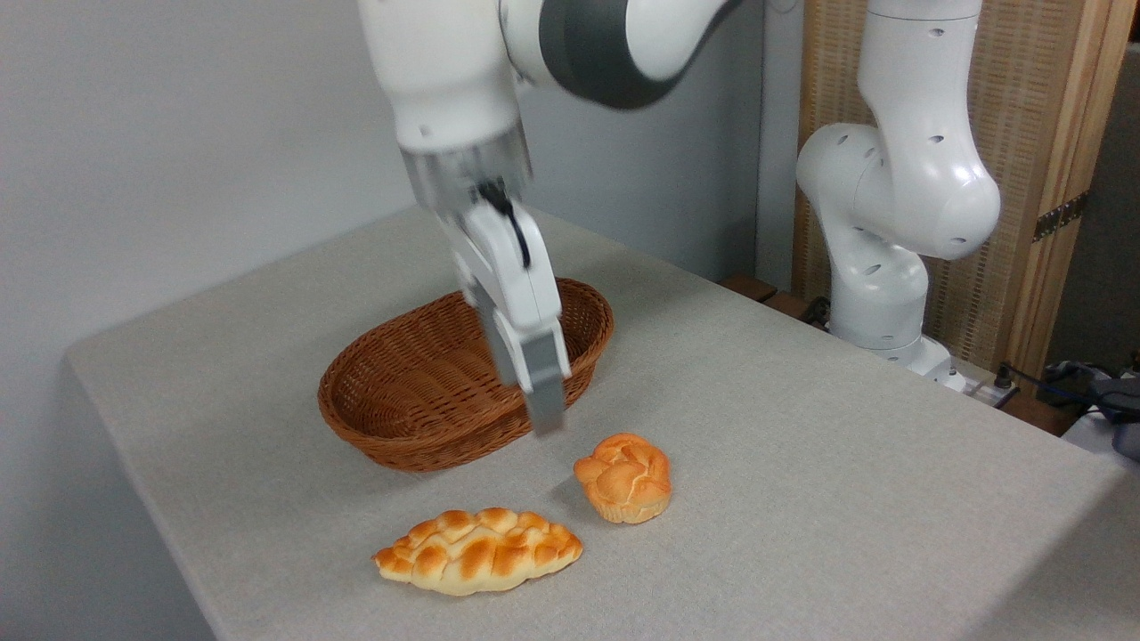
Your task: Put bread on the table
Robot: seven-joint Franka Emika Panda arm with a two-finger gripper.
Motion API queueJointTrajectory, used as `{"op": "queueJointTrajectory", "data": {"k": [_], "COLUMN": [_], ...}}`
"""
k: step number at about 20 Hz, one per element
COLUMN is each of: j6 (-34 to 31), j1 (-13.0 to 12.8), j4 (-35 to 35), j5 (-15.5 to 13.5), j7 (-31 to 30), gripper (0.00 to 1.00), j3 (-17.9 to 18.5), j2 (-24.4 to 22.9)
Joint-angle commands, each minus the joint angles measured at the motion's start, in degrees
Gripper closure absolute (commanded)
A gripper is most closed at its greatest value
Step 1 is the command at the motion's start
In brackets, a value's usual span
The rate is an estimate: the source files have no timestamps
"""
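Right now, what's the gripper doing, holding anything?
Gripper: holding nothing, raised clear of the bread on the table; fully open (blurred).

we see gripper (545,411) motion-blurred, fingers wide open, its fingers covering part of wicker basket (392,401) near rim, arm's upper links cut off by top edge, table (802,427) front corner cropped at bottom-right, cables (1082,383) at right edge too small for us to identify
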Motion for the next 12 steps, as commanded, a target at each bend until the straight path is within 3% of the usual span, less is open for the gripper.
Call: {"op": "queueJointTrajectory", "data": {"k": [1, 3, 7, 12], "j6": [-4.15, -5.82, -7.06, -9.78], "j1": [3.48, 7.97, 8.34, 9.04], "j4": [8.56, 12.52, 17.71, 21.5], "j5": [-5.98, -6.35, -5.82, -5.82], "j7": [-8.84, -12.19, -20.98, -20.9], "gripper": [0.0, 0.0, 0.0, 0.0], "j3": [-2.96, -8.31, -10.45, -10.54], "j2": [1.37, 2.95, 5.5, 7.26]}}
